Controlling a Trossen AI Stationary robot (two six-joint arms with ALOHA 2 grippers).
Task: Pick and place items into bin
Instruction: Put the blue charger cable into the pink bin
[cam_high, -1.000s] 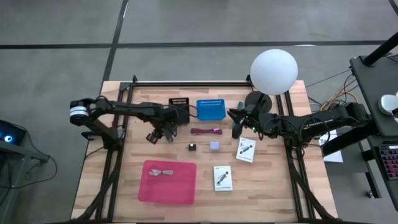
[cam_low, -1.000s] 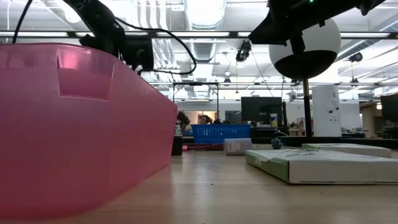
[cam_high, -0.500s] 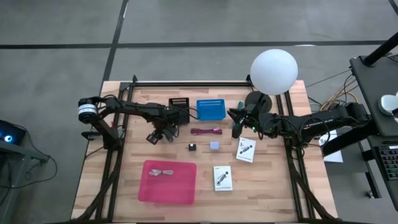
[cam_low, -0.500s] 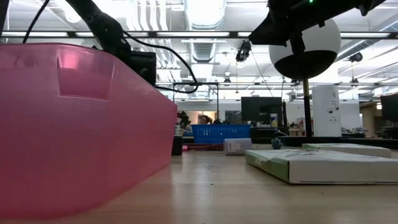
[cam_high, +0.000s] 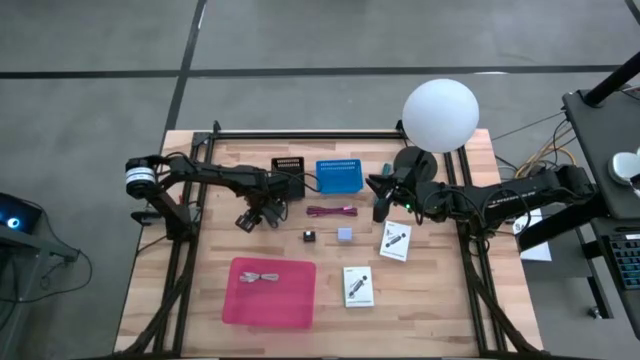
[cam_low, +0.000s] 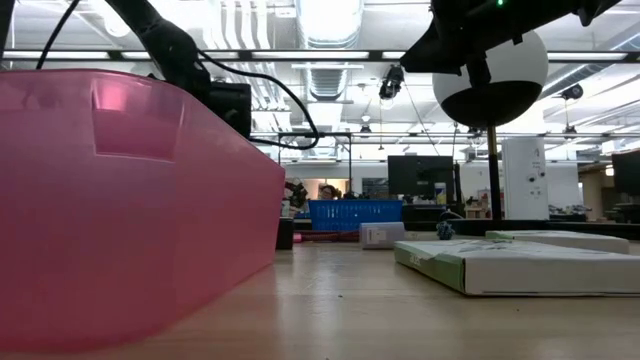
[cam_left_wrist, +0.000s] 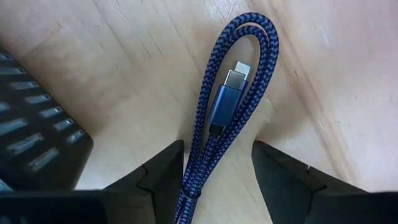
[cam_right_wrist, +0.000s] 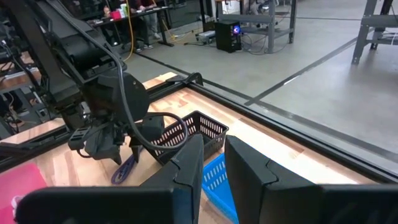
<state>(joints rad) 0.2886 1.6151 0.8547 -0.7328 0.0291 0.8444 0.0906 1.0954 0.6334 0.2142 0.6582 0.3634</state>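
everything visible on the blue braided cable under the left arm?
The cable is dark blue with a woven fabric-like sheath, folded into a loop, and a blue-bodied plug with a silver tip lies inside the loop. It lies flat on the wooden table, next to a black basket. The left tool straddles it, a finger on each side; whether the fingers touch it can't be told.

No text can be read anywhere; the print on the two white cards (cam_high: 396, 240) is too small to read.
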